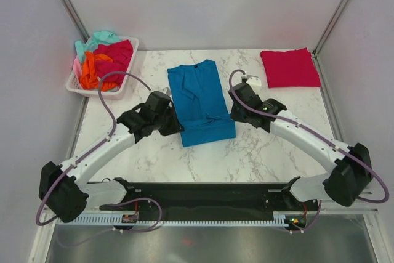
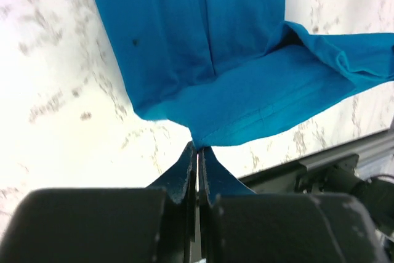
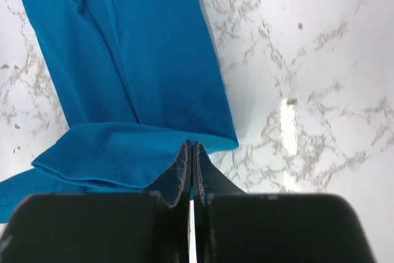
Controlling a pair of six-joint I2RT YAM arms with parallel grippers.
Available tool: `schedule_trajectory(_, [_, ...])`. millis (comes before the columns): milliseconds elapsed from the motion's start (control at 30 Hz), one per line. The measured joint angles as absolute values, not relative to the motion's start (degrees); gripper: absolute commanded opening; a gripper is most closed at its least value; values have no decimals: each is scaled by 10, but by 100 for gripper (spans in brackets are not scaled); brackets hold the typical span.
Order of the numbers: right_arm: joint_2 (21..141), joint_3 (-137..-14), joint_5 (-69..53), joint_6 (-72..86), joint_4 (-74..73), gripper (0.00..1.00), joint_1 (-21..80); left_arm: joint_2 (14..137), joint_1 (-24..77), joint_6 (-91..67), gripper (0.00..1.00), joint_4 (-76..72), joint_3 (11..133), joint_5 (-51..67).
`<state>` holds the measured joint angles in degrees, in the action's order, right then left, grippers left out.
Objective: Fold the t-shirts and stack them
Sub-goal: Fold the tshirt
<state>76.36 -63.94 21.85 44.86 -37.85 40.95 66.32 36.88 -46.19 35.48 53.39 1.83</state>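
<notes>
A teal-blue t-shirt (image 1: 200, 103) lies in the middle of the marble table, folded into a long strip with its near end doubled over itself. My left gripper (image 1: 176, 124) is shut on the left corner of that near end; the left wrist view shows the pinch (image 2: 198, 147) on the teal cloth (image 2: 203, 47). My right gripper (image 1: 232, 113) is shut on the right corner, which the right wrist view shows (image 3: 192, 145) on the teal cloth (image 3: 123, 78). A crimson red t-shirt (image 1: 289, 68) lies folded at the far right.
A white plastic basket (image 1: 92, 90) at the far left holds crumpled magenta (image 1: 118, 53), orange (image 1: 91, 71) and mint (image 1: 98, 40) shirts. Grey walls enclose the table on three sides. The black arm-base rail (image 1: 203, 195) runs along the near edge.
</notes>
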Motion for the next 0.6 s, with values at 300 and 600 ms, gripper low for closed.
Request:
schedule_trajectory(300, [922,-749,158,352,-350,0,327,798,300,-387,2,347,615,31])
schedule_trajectory(600, [1024,-829,94,304,-335,0,279,906,243,-355,2,332,671,53])
